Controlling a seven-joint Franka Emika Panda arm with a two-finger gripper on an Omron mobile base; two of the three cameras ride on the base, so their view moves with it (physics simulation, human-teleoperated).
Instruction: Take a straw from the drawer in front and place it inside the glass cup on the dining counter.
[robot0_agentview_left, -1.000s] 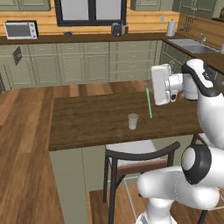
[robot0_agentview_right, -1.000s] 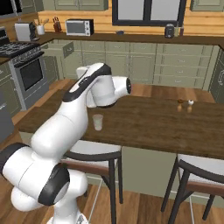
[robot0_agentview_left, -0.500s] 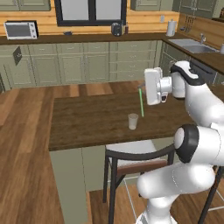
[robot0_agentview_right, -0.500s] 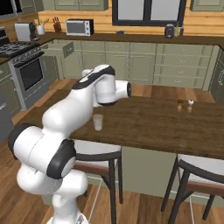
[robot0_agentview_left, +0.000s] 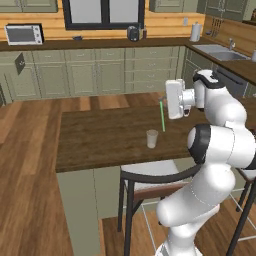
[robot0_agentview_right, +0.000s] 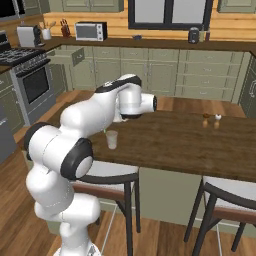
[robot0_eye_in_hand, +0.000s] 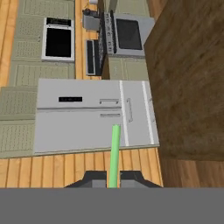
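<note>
Gripper (robot0_eye_in_hand: 113, 177) clamped on straw (robot0_agentview_left: 162, 116) — arm swung left since a second ago, straw now above and just right of glass cup (robot0_agentview_left: 152, 138) on dining counter (robot0_agentview_left: 100, 140) — final alignment and lowering remain.

We see flat, even rendered light, bright throughout, no obvious source direction. Shadows are soft: a faint one under the long dark-brown wood slab counter (robot0_agentview_left: 100, 135). No glare on the small clear glass tumbler (robot0_agentview_left: 152, 138). Base views look slightly soft and low-res; far cabinets blur. Hand view is sharper, no visible edge distortion.
</note>
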